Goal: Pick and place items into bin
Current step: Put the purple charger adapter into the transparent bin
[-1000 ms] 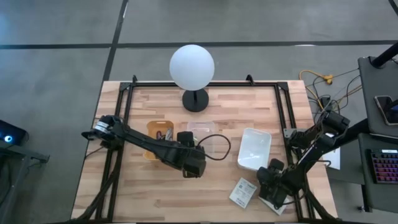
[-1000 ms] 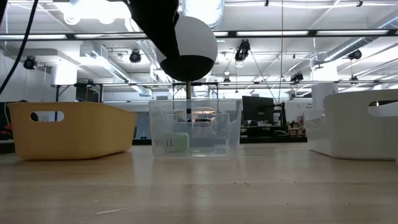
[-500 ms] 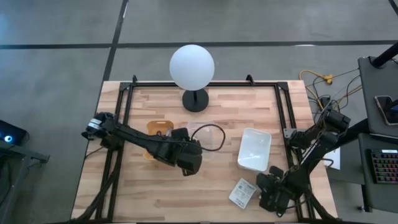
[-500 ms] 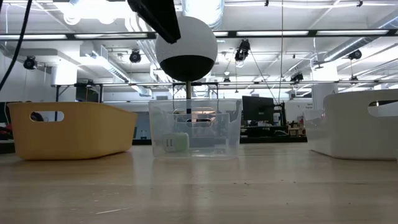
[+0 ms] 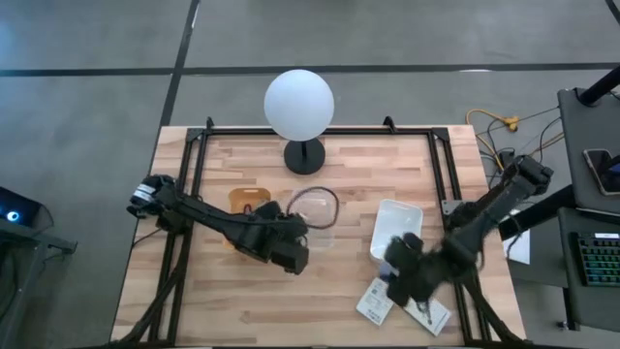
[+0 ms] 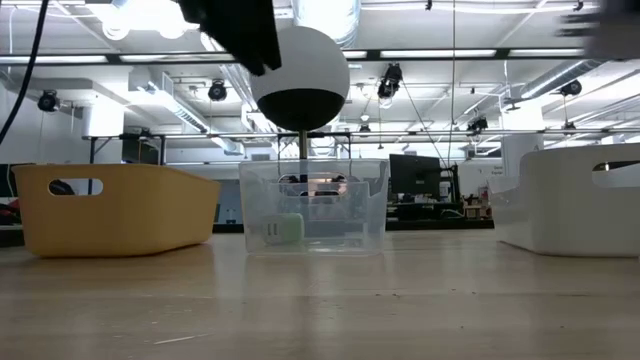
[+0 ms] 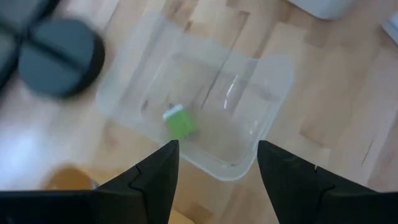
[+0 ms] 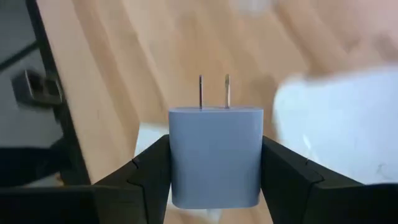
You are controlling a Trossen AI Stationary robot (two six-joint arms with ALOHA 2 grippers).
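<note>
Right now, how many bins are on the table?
3: a yellow bin on the left, partly under the left arm; a clear bin in the middle; a white bin on the right.

We see even, bright overhead light; in the low view ceiling lamps [image 6: 150,15] flare white and the tabletop [image 6: 320,300] shows a soft sheen. Shadows are faint. The right arm [image 5: 455,252] smears with motion blur from above. Both wrist views are blurred, the clear bin [image 7: 199,118] soft-edged.
</note>
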